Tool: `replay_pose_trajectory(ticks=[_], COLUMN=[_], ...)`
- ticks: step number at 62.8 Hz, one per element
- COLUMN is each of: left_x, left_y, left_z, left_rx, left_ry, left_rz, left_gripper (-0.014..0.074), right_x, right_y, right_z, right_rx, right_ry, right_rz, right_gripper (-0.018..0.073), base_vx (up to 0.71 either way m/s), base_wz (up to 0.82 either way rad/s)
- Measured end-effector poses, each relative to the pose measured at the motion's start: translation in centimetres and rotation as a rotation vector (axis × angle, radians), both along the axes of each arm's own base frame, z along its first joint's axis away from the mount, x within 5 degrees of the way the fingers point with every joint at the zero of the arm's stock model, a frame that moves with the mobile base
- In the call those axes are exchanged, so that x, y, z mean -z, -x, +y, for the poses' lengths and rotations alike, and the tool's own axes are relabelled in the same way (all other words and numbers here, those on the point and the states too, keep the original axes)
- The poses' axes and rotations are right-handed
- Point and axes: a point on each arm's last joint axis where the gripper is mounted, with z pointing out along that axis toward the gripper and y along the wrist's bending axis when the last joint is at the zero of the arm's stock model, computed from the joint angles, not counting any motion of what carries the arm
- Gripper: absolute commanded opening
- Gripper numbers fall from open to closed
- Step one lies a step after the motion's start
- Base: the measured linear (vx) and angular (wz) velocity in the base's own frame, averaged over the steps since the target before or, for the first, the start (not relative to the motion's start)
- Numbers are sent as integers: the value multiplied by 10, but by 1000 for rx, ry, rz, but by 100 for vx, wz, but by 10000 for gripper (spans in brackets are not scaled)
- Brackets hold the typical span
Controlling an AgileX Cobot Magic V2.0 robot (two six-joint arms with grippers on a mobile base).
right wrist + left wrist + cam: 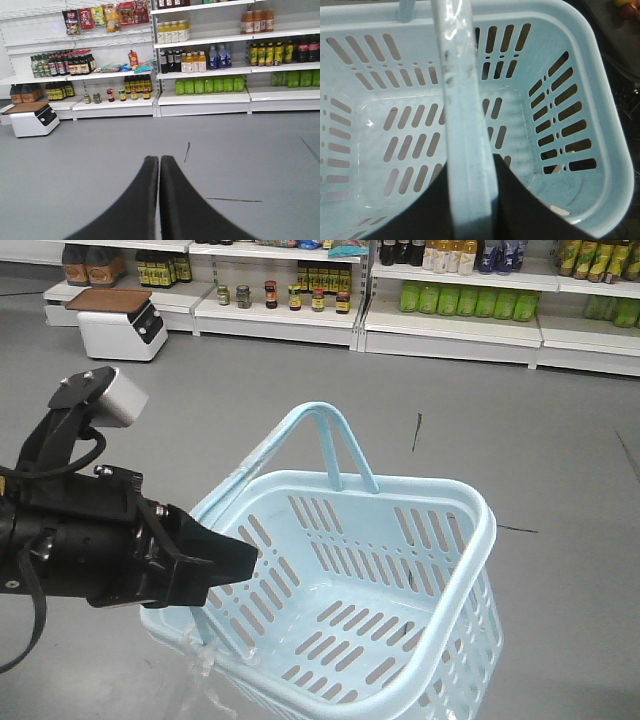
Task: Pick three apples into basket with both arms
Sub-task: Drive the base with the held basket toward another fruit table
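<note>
Basket (470,540) is sitting tilted; I'm watching the left gripper (240,558) clamping its handle (465,125), the right gripper (160,167) holding its jaws pressed together.

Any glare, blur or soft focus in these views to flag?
Left wrist view: a white glare streak on the hoop handle of the pale blue plastic basket; the black left tool clamped on it is a dark, soft-edged mass. Right wrist view: the black right tool is out of focus, the white shop shelves fairly sharp. Front view: even light, no strong shadows, basket crisp.
</note>
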Motion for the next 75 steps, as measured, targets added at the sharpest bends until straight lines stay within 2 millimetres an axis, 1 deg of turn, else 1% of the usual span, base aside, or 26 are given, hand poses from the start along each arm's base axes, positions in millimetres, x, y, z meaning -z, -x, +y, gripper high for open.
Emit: replay_pose_trajectory(ticks=[75], left_x=[0], left_y=[0], left_z=[0], left_rx=[0], left_ry=[0], left_rz=[0], left_gripper=[-7], right_x=[0], right_y=[0], right_z=[0], right_rx=[0], right_ry=[0], right_rz=[0], right_gripper=[-4], base_vx=[23], base_wz=[-14])
